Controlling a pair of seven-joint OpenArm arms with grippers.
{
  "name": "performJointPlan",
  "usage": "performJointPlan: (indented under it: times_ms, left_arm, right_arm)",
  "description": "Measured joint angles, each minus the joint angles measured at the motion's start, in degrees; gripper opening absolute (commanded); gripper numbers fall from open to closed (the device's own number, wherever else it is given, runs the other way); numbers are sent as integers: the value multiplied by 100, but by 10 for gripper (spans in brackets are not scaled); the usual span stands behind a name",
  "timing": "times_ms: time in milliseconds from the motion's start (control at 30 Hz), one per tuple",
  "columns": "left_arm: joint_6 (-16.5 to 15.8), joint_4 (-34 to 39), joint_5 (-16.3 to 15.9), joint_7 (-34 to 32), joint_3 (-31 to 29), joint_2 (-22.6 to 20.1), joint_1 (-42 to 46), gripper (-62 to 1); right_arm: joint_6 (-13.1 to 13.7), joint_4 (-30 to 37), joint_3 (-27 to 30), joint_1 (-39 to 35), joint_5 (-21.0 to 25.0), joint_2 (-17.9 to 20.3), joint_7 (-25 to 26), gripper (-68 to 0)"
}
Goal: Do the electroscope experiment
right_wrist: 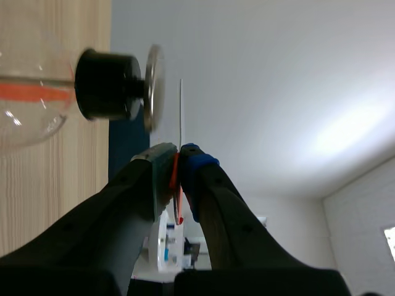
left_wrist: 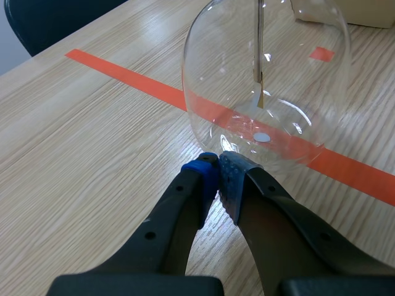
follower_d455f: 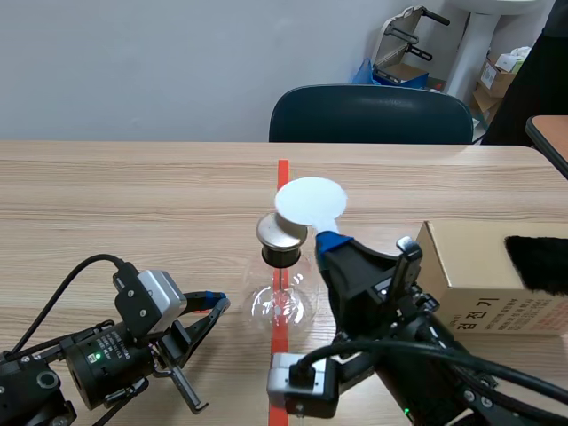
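- Two grippers are working. The right gripper (right_wrist: 179,154) is clamping a thin white disc (follower_d455f: 310,202) by its red stem. The left gripper (left_wrist: 219,176) is closed on nothing, its pads meeting at the foot of the glass; I cannot tell whether they are touching it.
- The electroscope (follower_d455f: 282,266) is standing upright on the bench (follower_d455f: 133,195), on the orange tape line between the two arms.
- The disc is hovering just beside the metal cap (right_wrist: 154,86), with a narrow gap showing in the right wrist view.
- Judged step: presenting the disc to the cap.
- I am planning to bring the disc's face in slowly and parallel to the cap. I am also avoiding any sideways push, since the flask looks top-heavy.
- I am watching the foil leaf (left_wrist: 260,92) under the rod for deflection; it is standing out at an angle.
- Materials:
  - The flask is looking thin, clear, round and glossy.
  - The stopper (right_wrist: 105,83) is showing matte black.
  - The cap is appearing flat, round and brushed.
  - The disc is looking thin and stiff.
  - The bench is showing a pale wood grain.
- A cardboard box (follower_d455f: 470,275) carrying black fur (follower_d455f: 537,262) is sitting to the right.
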Motion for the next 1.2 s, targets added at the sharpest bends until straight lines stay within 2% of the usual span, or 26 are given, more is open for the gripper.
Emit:
performJointPlan:
  times_ms: [333,433,567,700,1200]
  left_arm:
    - [0,0,0,0,0,0,0,-569]
    - [0,0,0,0,0,0,0,-569]
    - [0,0,0,0,0,0,0,-569]
    - [0,0,0,0,0,0,0,-568]
    - [0,0,2,0,0,0,0,-569]
  right_arm:
    - [0,0,0,0,0,-2,-2109,-656]
    - [0,0,0,0,0,-2,-2448,-655]
    - [0,0,0,0,0,-2,-2658,-656]
    - [0,0,0,0,0,0,-2494,-655]
    - [0,0,0,0,0,0,192,-655]
